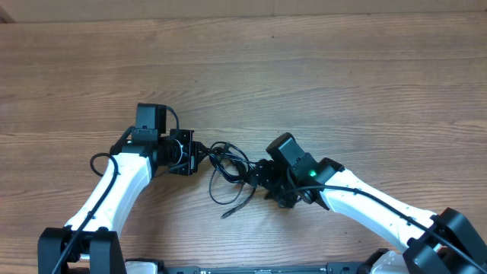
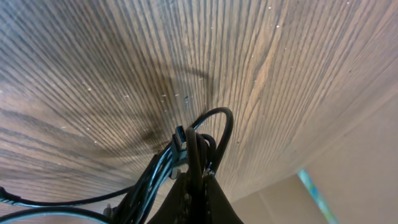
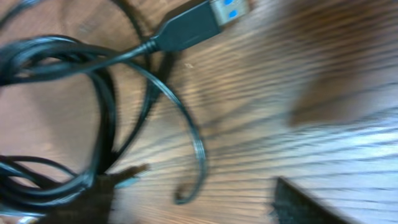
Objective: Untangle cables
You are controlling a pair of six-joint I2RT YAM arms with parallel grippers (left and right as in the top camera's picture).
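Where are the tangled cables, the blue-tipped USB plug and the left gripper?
cables [image 1: 230, 166], overhead view, middle of the tangle.
USB plug [image 3: 189, 26], right wrist view, on its black body.
left gripper [image 1: 198, 156], overhead view, between its fingertips.

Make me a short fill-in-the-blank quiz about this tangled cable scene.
The cables lie on a ___ table.
The USB plug has a ___ insert.
The left end effector is shut on the cables; the right end effector stands ___.
Missing words: wooden; blue; open.
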